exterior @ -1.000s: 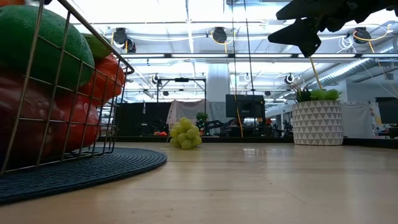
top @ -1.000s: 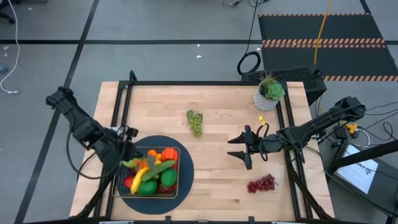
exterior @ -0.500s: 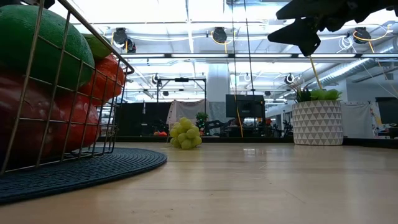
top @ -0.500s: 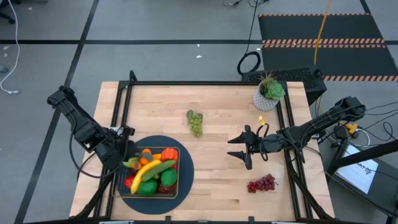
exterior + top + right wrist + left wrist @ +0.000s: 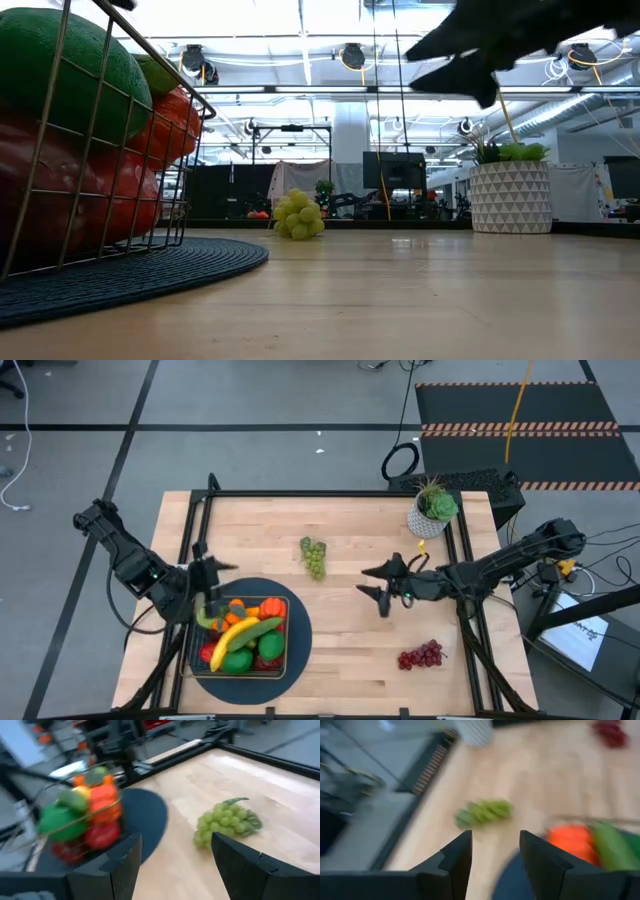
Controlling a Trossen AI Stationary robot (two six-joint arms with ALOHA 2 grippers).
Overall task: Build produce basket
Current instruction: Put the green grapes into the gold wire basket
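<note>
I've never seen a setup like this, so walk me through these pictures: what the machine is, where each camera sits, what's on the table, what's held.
Two dark robot arms work at a wooden table. One camera looks straight down, one sits at tabletop height, one rides on each wrist. A wire basket full of plastic produce sits on a round dark mat. Green grapes and purple grapes lie loose on the wood; a potted plant stands in a corner. The left gripper is beside the basket, the right gripper hangs near mid-table. Both are open and hold nothing.

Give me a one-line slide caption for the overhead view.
Filled basket on its round mat; green grapes lie loose between both open grippers, red grapes at lower right.
</note>
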